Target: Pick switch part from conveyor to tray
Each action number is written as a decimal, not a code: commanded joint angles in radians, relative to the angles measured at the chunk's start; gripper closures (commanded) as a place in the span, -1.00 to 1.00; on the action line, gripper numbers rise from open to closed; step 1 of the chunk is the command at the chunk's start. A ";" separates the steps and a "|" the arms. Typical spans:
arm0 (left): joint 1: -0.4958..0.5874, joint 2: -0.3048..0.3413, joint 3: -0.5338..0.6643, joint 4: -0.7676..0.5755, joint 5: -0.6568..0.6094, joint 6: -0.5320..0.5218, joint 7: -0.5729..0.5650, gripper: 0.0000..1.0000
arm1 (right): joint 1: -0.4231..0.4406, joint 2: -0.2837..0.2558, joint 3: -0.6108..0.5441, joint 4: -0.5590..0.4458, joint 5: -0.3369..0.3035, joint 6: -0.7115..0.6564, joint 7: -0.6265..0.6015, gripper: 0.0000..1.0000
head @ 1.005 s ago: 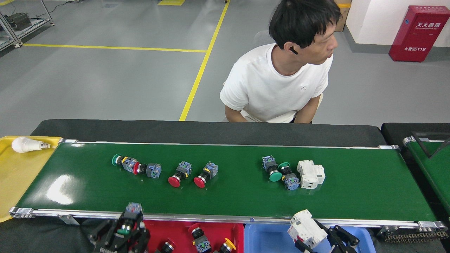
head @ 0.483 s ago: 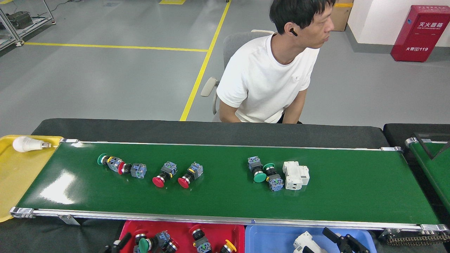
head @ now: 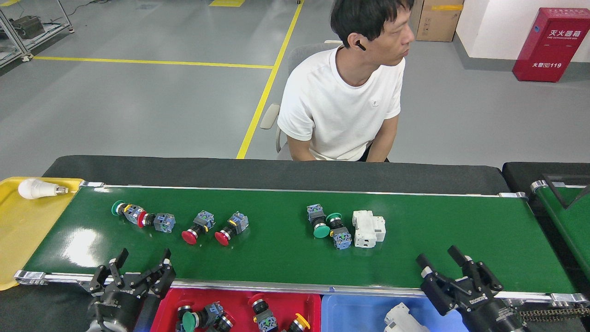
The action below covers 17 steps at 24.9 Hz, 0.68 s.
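On the conveyor [head: 415, 258], several switch parts lie in a loose row across the middle of the frame. Both hands are seen empty with fingers spread apart: the left hand [head: 138, 269] at the lower left, at the belt's near rail, and the right hand [head: 446, 262] at the lower right, over the belt's near edge.

The nearest work for the left hand is judged to be the red-ringed switch touching a green-capped one. A pair of red-capped switches [head: 214, 227] lie up and to the right of the hand, each with its long axis running diagonally, red cap toward the near edge and blue-grey block away. Further toward the left of the frame, the green-capped switch [head: 124, 210] and the red-ringed one [head: 156, 221] lie end to end, touching, with their axis close to the belt's length.

Up and to the left of the right hand, two green-capped switches [head: 328, 227] are seen close beside a white breaker block [head: 368, 228]; the one nearer it appears to touch it.

At the bottom edge, a red tray [head: 161, 306] holds several switches already — red, green and yellow caps are visible. The blue tray [head: 350, 313] beside it holds a white block, partly cut off. A yellow tray [head: 23, 230] at the far left carries a light bulb [head: 39, 189]. A seated person in a white shirt [head: 341, 101] is seen beyond the belt.
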 commanded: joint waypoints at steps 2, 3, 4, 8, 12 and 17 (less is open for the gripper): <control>-0.093 0.033 -0.006 0.110 -0.005 0.027 0.011 -1.00 | -0.008 0.025 0.067 0.012 0.075 0.144 -0.033 -0.84; -0.125 0.038 -0.006 0.148 -0.008 0.028 0.013 -1.00 | -0.011 0.022 0.096 0.016 0.084 0.151 -0.048 -0.84; -0.158 0.041 -0.007 0.191 -0.008 0.028 0.013 -1.00 | -0.019 0.026 0.129 0.019 0.089 0.151 -0.051 -0.84; -0.265 0.056 -0.033 0.346 -0.009 0.030 0.054 -1.00 | -0.114 0.029 0.290 0.065 0.107 0.162 -0.049 -0.83; -0.356 0.082 -0.075 0.506 -0.009 0.059 0.096 -0.99 | -0.227 0.040 0.458 0.177 0.121 0.251 -0.049 -0.83; -0.457 0.102 -0.167 0.650 0.001 0.073 0.140 -0.01 | -0.364 0.059 0.612 0.346 0.124 0.406 -0.052 -0.83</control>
